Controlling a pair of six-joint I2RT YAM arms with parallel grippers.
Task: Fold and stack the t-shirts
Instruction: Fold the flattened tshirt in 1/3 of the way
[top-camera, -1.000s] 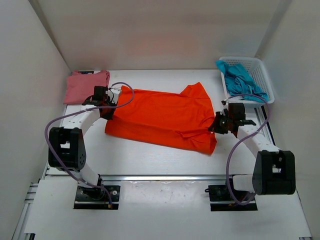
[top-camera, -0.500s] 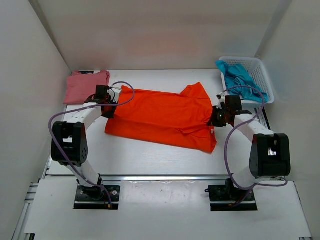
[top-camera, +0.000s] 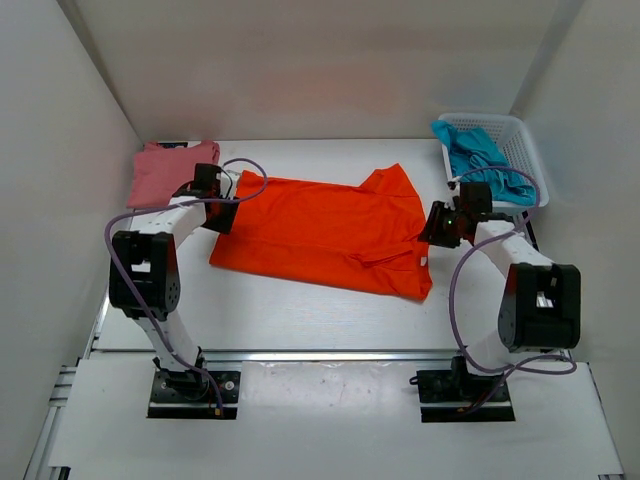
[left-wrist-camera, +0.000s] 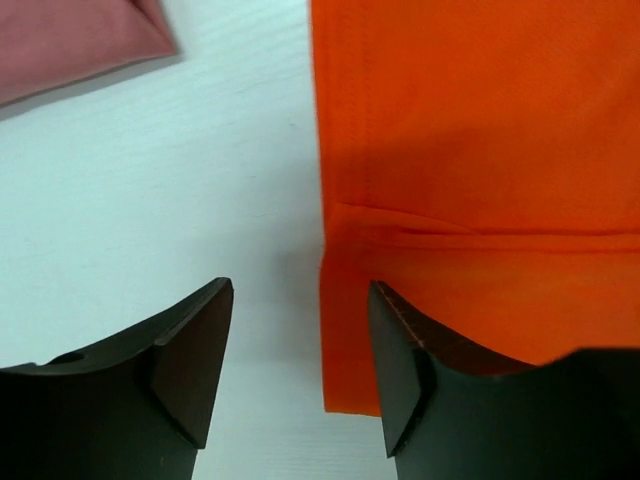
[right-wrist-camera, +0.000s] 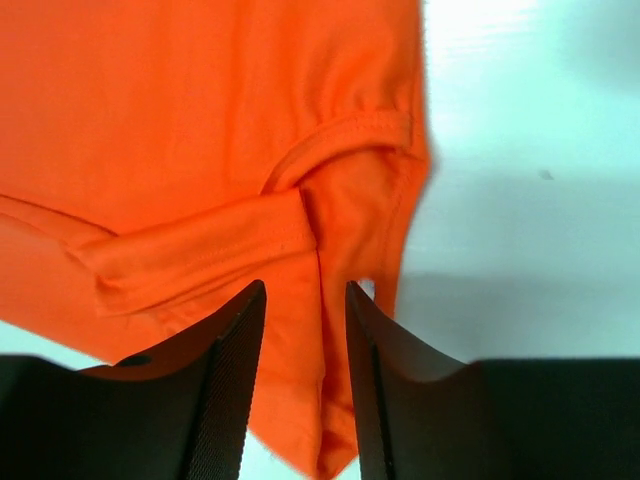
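**Step in hand.** Folding the orange t-shirt (top-camera: 330, 235). A pincer stands at each of its short ends with nothing gripped, so this is judged a pause between folds.

**Next move calls for.** Probably a fresh pinch on the hem or corner at each end, taking every layer, then a level carry across so the cloth doubles without dragging.

**Left pincer** (left-wrist-camera: 300, 330). Jaws wide apart, holding nothing. It hovers over the orange t-shirt's left edge, with bare worktop (left-wrist-camera: 200, 200) under one finger and a folded-over seam under the other.

**Right pincer** (right-wrist-camera: 305, 310). Jaws parted more narrowly, with no cloth seen pinched. It sits over the bunched sleeve and hem at the orange t-shirt's right end, and cloth shows through the gap.

**Orange t-shirt.** Lies flat as a long band across the middle of the worktop, one sleeve poking out at its far right corner.

**Pink t-shirt** (top-camera: 170, 172). Folded small, just beyond the orange t-shirt's far left corner and apart from it; the likely base of the stack.

**Teal t-shirt** (top-camera: 480, 160). Crumpled in the white basket (top-camera: 530, 150), beyond the orange t-shirt's far right corner; not yet folded.
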